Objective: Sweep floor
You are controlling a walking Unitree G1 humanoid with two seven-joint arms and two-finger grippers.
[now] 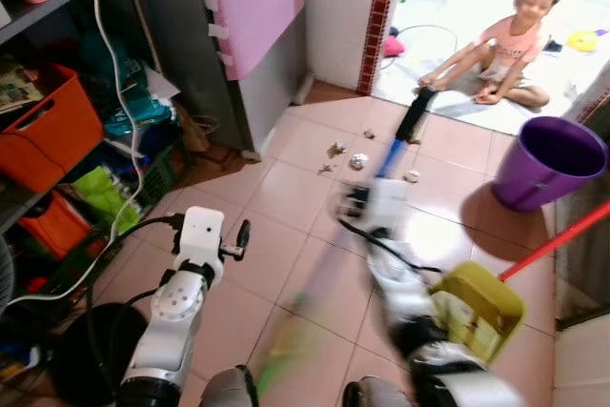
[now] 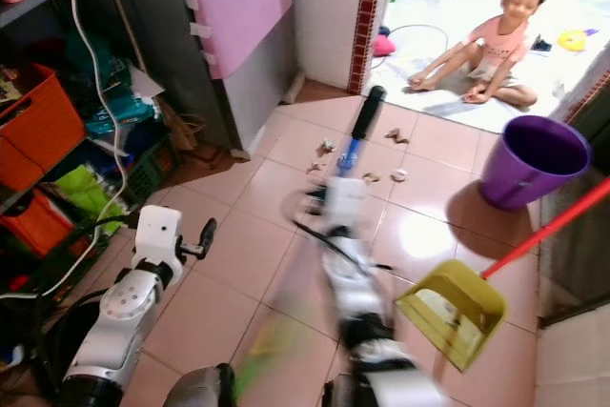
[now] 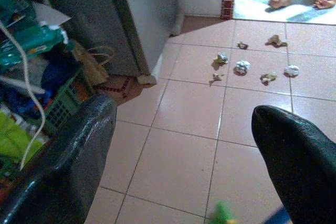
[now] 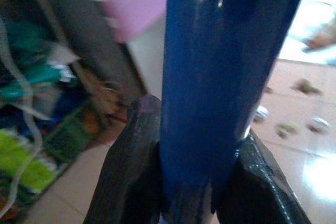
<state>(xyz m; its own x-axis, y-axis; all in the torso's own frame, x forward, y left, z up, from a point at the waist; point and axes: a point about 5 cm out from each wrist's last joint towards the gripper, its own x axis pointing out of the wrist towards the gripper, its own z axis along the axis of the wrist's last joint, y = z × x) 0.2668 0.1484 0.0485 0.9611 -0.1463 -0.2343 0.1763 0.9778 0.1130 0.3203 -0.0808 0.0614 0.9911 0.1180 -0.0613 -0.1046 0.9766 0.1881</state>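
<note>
The broom (image 4: 215, 77) has a smooth, glossy blue handle, and the right wrist view shows the right end effector (image 4: 194, 182) clamped on it, one black finger on each side; the eye views add the handle's black tip pointing toward twelve o'clock, blurred along with the right arm. Crumpled paper scraps (image 3: 242, 66) lie scattered on the pinkish floor tiles (image 1: 286, 226) on either side of the handle. The left end effector (image 3: 184, 161) hangs at about eight o'clock with its fingers spread wide, holding nothing. A yellow plastic dustpan (image 1: 481, 312) on a red stick sits at four o'clock, a purple bucket (image 1: 548, 161) at two. A child (image 1: 505, 45) sits on the bright floor past the scraps. Cluttered shelves (image 1: 57, 140) with orange crates line the nine o'clock side.
</note>
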